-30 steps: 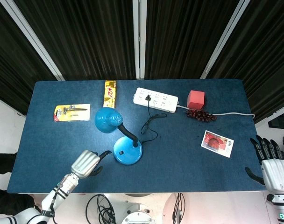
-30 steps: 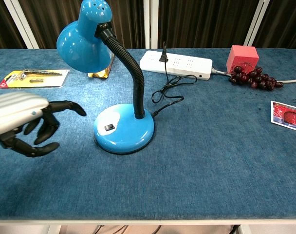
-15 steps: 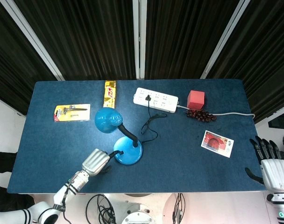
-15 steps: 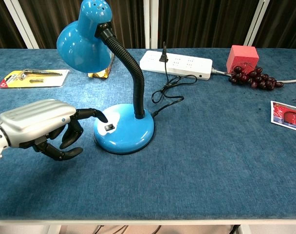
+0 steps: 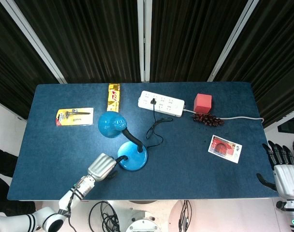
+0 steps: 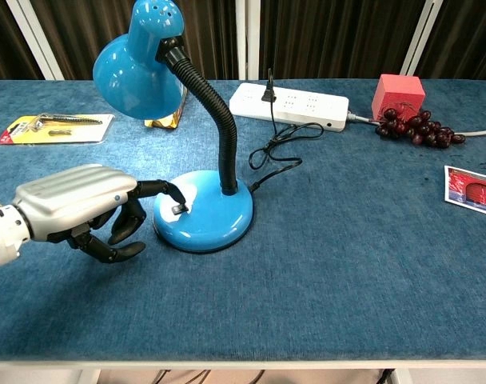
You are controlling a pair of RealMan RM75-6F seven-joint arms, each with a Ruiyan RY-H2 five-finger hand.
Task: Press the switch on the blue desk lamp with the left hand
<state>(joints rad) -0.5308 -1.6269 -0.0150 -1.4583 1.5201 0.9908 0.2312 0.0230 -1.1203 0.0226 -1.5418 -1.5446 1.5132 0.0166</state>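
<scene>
The blue desk lamp (image 6: 203, 212) stands near the table's front, its round base (image 5: 133, 156) low on the table and its shade (image 6: 139, 68) bent up to the left on a black flexible neck. My left hand (image 6: 83, 204) reaches in from the left. One outstretched finger touches the small black switch (image 6: 177, 210) on the base, while the other fingers curl under. In the head view the left hand (image 5: 102, 166) sits just left of the base. My right hand (image 5: 285, 169) hangs off the table's right edge, fingers apart, holding nothing.
A white power strip (image 6: 289, 105) with the lamp's plug lies behind the lamp, its black cord (image 6: 279, 148) looping to the base. A red box (image 6: 397, 96) and dark grapes (image 6: 415, 128) sit at back right, a photo card (image 6: 473, 190) right, a packaged tool (image 6: 55, 128) and a yellow packet (image 5: 113, 97) left.
My left hand has moved right from open table to the lamp base, and its outstretched finger has come down onto the switch. The right hand has shifted slightly to the right.
</scene>
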